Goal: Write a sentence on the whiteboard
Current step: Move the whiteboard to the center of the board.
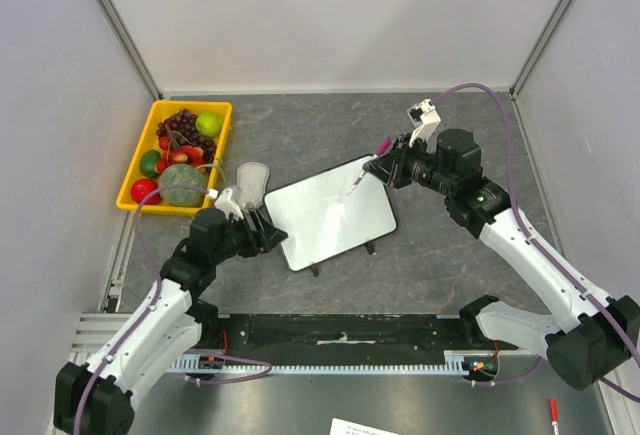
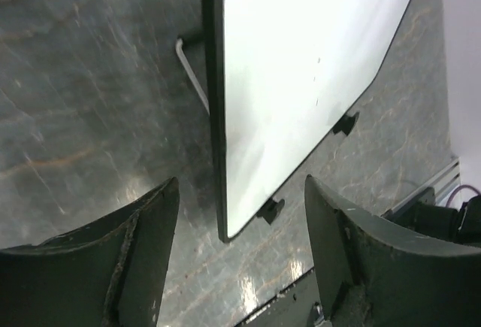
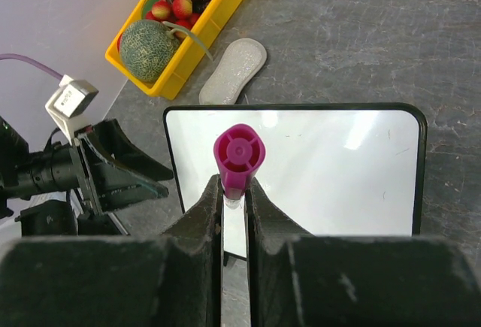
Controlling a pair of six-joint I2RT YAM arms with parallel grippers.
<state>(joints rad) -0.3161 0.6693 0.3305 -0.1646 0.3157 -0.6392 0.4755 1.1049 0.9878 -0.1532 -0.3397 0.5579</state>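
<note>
On grey worktop (image 1: 450,255), light, stiff whiteboard (image 1: 330,217), likely to skid; best steadied by its frame. Left hand (image 1: 266,232) spread beside it; right hand (image 3: 234,192) pinching magenta marker (image 3: 239,158).

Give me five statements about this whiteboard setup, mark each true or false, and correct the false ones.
1. The whiteboard bears no writing. True.
2. The right hand is shut on a magenta marker. True.
3. The left hand is clamped on the whiteboard's edge. False: its jaws stand open at the board's corner and grip nothing.
4. The grey eraser pad lies on the whiteboard. False: it lies on the table between the board and the yellow tray, off the board.
5. The yellow tray holds fruit. True.
</note>
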